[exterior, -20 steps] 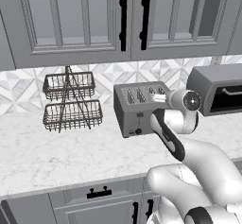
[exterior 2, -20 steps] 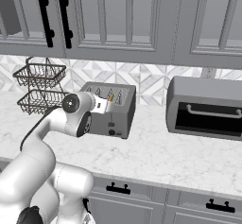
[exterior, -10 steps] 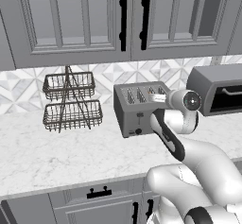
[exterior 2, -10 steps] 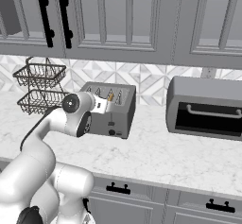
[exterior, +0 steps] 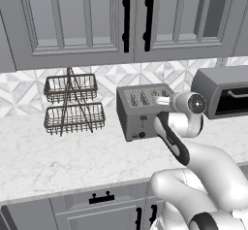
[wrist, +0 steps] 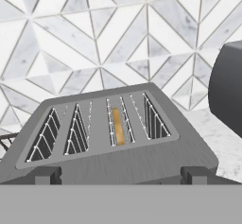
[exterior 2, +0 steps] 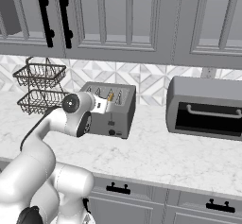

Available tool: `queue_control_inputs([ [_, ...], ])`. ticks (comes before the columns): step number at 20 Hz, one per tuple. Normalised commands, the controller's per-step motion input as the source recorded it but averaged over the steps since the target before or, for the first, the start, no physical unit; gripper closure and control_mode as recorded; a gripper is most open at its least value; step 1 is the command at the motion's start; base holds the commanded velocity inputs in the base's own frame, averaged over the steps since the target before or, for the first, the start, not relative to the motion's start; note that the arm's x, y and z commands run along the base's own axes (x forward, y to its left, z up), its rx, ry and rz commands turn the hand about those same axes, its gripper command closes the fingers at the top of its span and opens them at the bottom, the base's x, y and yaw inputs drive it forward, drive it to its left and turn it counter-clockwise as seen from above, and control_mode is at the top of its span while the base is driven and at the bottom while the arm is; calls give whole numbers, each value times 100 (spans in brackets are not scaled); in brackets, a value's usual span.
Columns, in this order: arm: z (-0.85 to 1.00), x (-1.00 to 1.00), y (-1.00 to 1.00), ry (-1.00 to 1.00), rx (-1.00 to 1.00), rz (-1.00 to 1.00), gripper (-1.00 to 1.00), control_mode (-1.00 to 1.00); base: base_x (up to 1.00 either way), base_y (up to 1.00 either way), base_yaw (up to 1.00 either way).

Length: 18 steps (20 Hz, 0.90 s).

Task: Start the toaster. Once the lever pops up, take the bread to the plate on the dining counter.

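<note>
Two finger tips [wrist: 47, 175] of the jaws [wrist: 121, 176] spread wide, gripping nothing. Directly ahead, just below: toaster [wrist: 113, 138] on counter [exterior: 58, 151]. Bread [wrist: 117, 126] seated in third slot from left. Beyond, tiled backsplash [wrist: 94, 38].

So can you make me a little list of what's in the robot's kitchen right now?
toaster: grey, four slots, on the marble counter
bread: down in the third slot from the left in the hand view
gripper: open, holding nothing, above the toaster's near edge
wire basket rack: left of the toaster
oven box: right of the toaster
</note>
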Motion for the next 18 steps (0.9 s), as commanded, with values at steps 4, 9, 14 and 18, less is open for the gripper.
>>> queue_control_inputs([
  [4, 0, 0, 0, 0, 0, 0, -100, -100, 0, 0, 0],
  [9, 0, 0, 0, 0, 0, 0, -100, -100, 0, 0, 0],
  [14, 0, 0, 0, 0, 0, 0, -100, -100, 0, 0, 0],
  [18, 0, 0, 0, 0, 0, 0, -100, -100, 0, 0, 0],
])
